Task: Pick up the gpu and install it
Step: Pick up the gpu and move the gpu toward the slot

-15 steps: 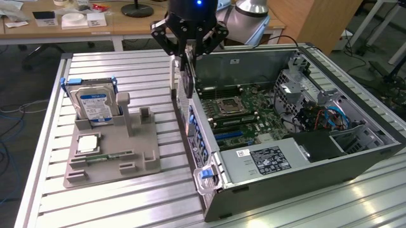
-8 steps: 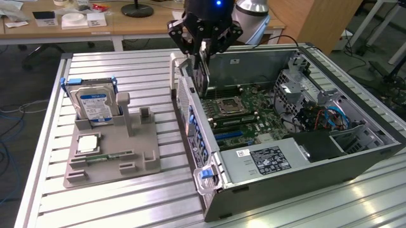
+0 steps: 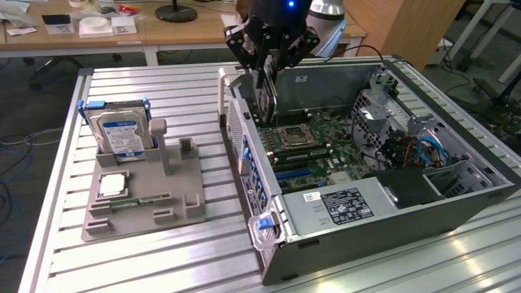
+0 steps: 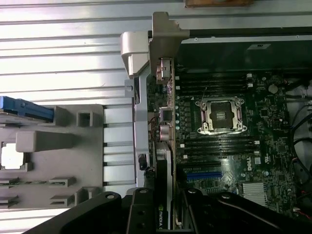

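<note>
Exterior view, gripper: you see the gripper (image 3: 269, 64) hanging over the open computer case (image 3: 456, 201), at the end nearest the case's slotted rear wall.
Jaws: they pinch the gpu (image 3: 267, 94) by its upper edge, one black finger on each flat side.
Gpu, attitude: it stands on edge, upright, with its lower part down inside the case.
Gpu, place: it is just beside the rear wall, above the motherboard (image 3: 318, 155) and toward the exterior view's left of the CPU socket (image 3: 294, 135).
Gpu, contact: you cannot tell from either view whether its lower edge touches the board.
Wrist view, gpu: you look along the card (image 4: 165, 141) edge-on; its silver bracket (image 4: 163, 29) lies at the far end, near the case's far corner.
Wrist view, gripper: the black linkages of the gripper (image 4: 168, 214) frame the near end of the card, and the card sits between them.
Wrist view, board: the CPU socket (image 4: 220, 115) lies open beside the card, with rows of memory slots on both sides of it.
Case: it lies on its side with the side panel off, and the power supply (image 3: 342, 204) fills the near corner.
Fixture: a grey holder (image 3: 146, 201) rests on the slatted table (image 3: 163, 91), well apart from the case.
Fixture contents: a hard drive (image 3: 122, 134) with a blue label stands upright at its far end; a memory stick (image 3: 143, 200) lies flat nearer you.
</note>
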Robot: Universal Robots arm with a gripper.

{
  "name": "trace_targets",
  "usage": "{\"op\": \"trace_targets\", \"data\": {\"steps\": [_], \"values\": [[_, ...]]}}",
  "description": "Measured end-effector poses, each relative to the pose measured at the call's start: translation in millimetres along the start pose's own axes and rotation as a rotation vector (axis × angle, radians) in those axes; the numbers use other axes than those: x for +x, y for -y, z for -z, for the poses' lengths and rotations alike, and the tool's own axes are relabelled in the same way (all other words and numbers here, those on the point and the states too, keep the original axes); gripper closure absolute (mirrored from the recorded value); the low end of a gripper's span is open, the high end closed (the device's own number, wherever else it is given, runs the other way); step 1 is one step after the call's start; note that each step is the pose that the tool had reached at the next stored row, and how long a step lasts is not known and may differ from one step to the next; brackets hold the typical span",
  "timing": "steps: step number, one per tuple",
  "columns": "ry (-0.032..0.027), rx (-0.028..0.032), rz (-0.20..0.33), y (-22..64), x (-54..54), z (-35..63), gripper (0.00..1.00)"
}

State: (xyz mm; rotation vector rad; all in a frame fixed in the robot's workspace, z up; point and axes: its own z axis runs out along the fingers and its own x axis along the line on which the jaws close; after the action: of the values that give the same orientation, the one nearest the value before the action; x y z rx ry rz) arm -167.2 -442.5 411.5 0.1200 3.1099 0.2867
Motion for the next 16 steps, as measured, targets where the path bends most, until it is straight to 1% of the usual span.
{"op": "trace_targets", "data": {"steps": [2,5,8,11,16], "values": [[0.0001,0.0004,0.000,-0.1,-0.6,-0.1,0.74],[-0.0008,0.0039,0.000,-0.3,-3.5,-0.1,0.74],[-0.0031,0.0065,0.000,-0.7,-8.5,-0.1,0.74],[-0.0053,0.0075,-0.001,-1.1,-14.1,-0.3,0.74],[-0.0112,0.0101,-0.002,-1.9,-24.1,-0.5,0.74]]}}
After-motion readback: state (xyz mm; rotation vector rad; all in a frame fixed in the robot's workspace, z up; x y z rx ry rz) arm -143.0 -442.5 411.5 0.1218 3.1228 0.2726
